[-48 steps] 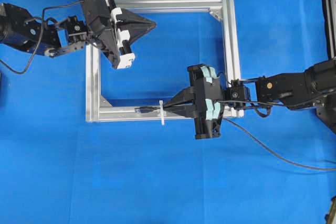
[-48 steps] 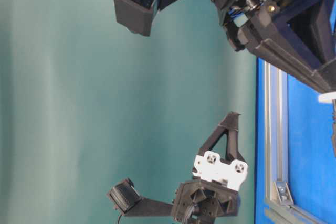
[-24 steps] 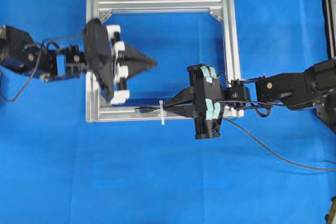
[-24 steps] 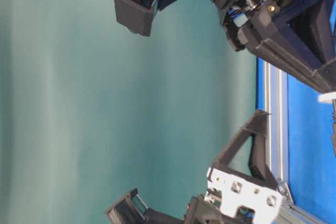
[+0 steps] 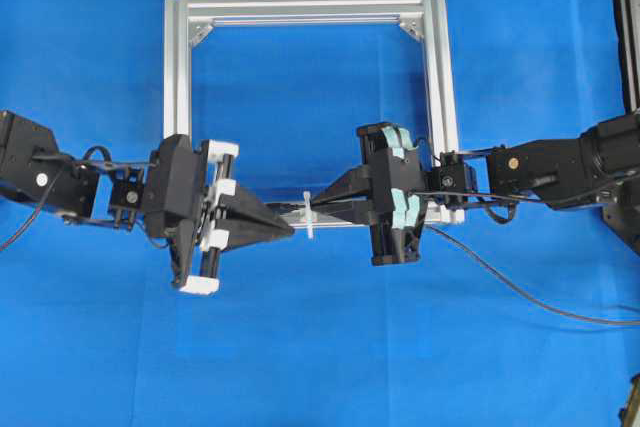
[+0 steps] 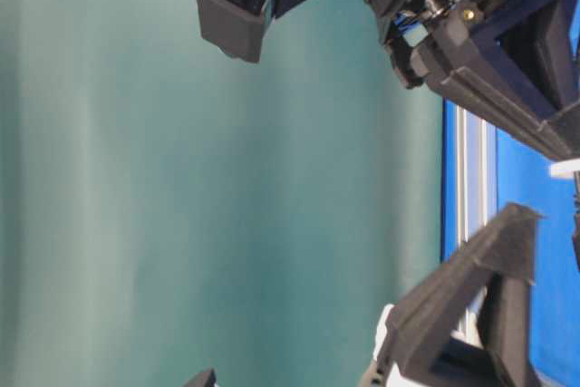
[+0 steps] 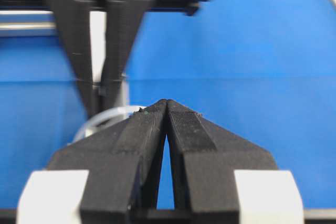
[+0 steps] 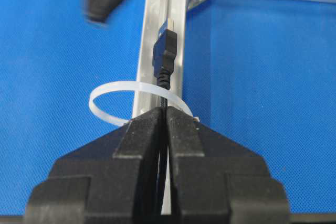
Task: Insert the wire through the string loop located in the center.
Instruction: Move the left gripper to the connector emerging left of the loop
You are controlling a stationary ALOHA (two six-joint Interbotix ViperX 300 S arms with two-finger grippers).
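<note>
Clamping the long thin black wire point(image 8: 164, 95) between fully closed fingers, the right gripper point(image 8: 164, 109) holds it just behind the small dark plug with the metallic tip point(image 8: 165, 51). One wire, one loop, one frame, two grippers. The wire's long axis runs straight out ahead of the right fingertips, along the silver rail, plug tip pointing away from the gripper toward the left gripper. The thin white string loop point(image 8: 113, 103) sits right at the right fingertips; the wire passes through its ring and the plug is already beyond it. Below both runs the silver square aluminium frame point(image 5: 176, 97) on the blue table cover point(image 5: 320, 367). In the overhead view the loop point(image 5: 308, 215) stands between the two grippers on the frame's near rail. Farther on, the left gripper point(image 5: 288, 230) is pinched closed on nothing, tips aimed at the right gripper, close beside the loop and plug.
</note>
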